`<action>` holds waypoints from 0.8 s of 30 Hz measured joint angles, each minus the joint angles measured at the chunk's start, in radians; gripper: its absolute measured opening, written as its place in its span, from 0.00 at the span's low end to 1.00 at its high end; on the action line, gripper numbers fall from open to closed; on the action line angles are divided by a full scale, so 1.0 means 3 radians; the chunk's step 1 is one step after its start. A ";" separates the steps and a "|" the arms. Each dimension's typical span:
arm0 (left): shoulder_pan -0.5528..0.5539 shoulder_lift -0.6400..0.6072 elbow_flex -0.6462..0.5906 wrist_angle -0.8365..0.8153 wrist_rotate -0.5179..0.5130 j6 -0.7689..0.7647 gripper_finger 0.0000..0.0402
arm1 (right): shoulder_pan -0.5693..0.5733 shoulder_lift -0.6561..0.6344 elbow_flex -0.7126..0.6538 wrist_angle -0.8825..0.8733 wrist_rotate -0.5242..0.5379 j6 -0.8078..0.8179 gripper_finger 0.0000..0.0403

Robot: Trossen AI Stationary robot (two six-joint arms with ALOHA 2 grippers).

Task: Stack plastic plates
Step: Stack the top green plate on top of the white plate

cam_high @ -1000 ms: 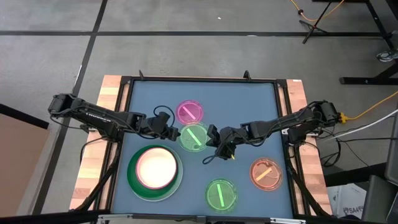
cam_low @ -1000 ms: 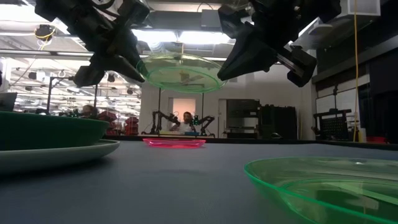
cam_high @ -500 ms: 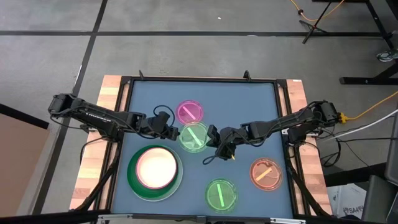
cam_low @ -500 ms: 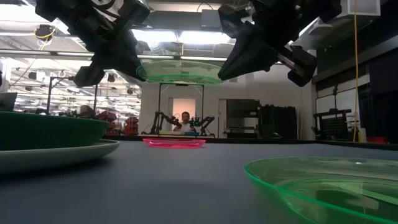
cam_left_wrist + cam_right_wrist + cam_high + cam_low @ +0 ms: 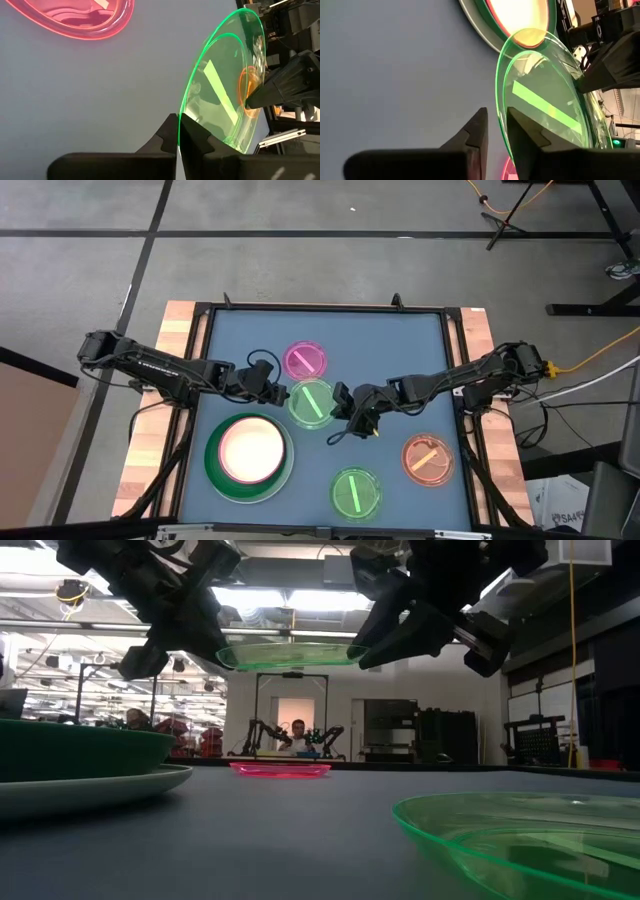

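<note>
Stack (image 5: pixel 248 452): big plates are sitting nested at the table's front left.
Airborne green plate (image 5: pixel 311 400): left gripper (image 5: pixel 277 391) is pinching its rim; right gripper (image 5: pixel 340 402) is slightly parted around the opposite rim.
Loose: pink (image 5: pixel 305 360), orange (image 5: pixel 428 459), green (image 5: pixel 356 492) are waiting.

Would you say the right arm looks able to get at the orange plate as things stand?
Probably yes: the orange plate lies bare off to the front right of the right gripper, whose fingers are parting from the raised green plate that the left gripper holds.
</note>
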 joint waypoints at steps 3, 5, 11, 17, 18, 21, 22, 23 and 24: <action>0.0000 0.0000 0.0000 -0.0001 0.0000 0.0047 0.00 | 0.0001 0.0000 0.0000 0.0024 -0.0002 0.0000 0.17; 0.0000 0.0000 0.0000 -0.0003 0.0000 0.0074 0.00 | 0.0001 0.0000 0.0000 0.0036 -0.0038 0.0001 0.18; 0.0000 0.0000 0.0000 -0.0014 0.0024 0.0100 0.00 | 0.0003 -0.0079 0.0000 0.0025 -0.0169 0.0004 0.18; 0.0000 0.0000 0.0000 -0.0080 0.0221 0.0105 0.00 | 0.0004 -0.0360 0.0000 -0.0064 -0.0212 0.0006 0.18; 0.0000 0.0000 0.0000 -0.0095 0.0268 0.0110 0.00 | 0.0003 -0.0421 0.0000 -0.0103 -0.0212 0.0006 0.18; 0.0000 0.0000 0.0000 -0.0098 0.0500 0.0215 0.00 | 0.0003 -0.0583 0.0000 -0.0244 -0.0212 0.0006 0.18; 0.0000 0.0000 0.0000 -0.0105 0.0618 0.0261 0.00 | 0.0003 -0.0637 0.0000 -0.0310 -0.0212 0.0006 0.18; 0.0000 0.0000 0.0000 -0.0110 0.0751 0.0309 0.00 | 0.0003 -0.0685 0.0000 -0.0365 -0.0212 0.0006 0.18; 0.0000 0.0000 0.0000 -0.0122 0.0889 0.0352 0.00 | 0.0003 -0.0732 0.0000 -0.0420 -0.0212 0.0006 0.18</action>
